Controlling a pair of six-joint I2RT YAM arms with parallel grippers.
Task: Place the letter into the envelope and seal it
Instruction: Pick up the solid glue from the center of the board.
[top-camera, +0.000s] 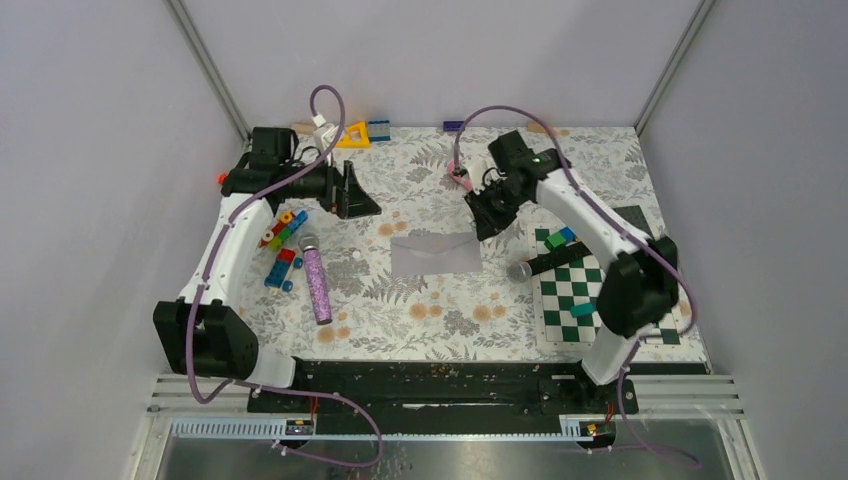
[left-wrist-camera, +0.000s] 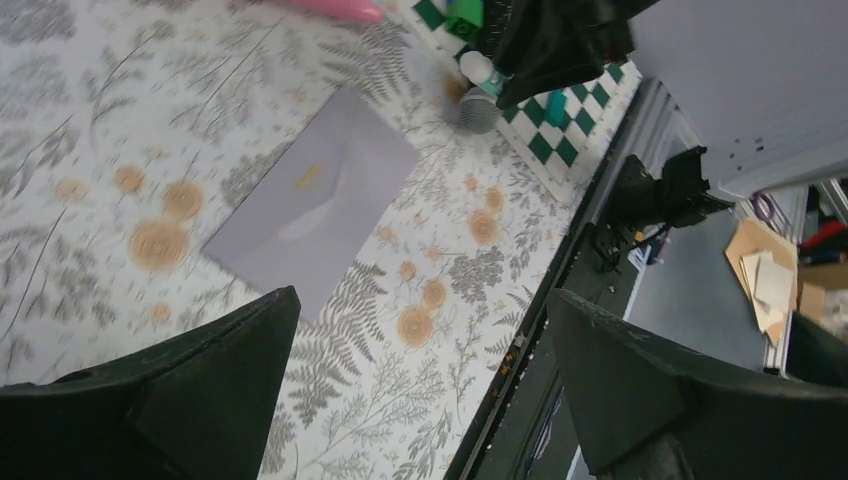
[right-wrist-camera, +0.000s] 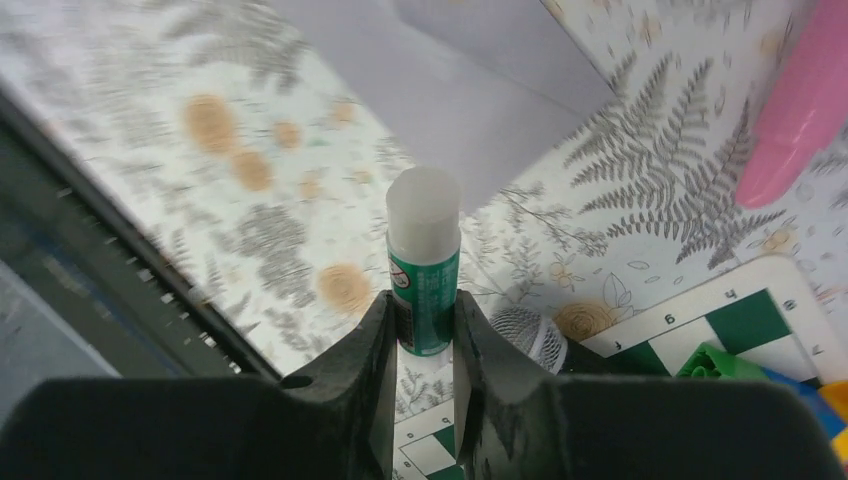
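While the right gripper (right-wrist-camera: 422, 318) clamps a white-capped green glue stick (right-wrist-camera: 423, 240) just off the right end of the pale grey-lavender paper envelope (top-camera: 436, 253), the left gripper (top-camera: 352, 196) hangs open.

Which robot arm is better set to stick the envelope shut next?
The right arm, I think. Its jaws are shut on the glue stick, held close by the envelope's corner. The left arm's jaws are open and empty, farther from it.

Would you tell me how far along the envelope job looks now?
Done: the envelope lies flat, flap folded down; whether it's filled is hidden. In hand: the right gripper clamps a glue stick. Remaining: sealing; the left gripper hangs open.
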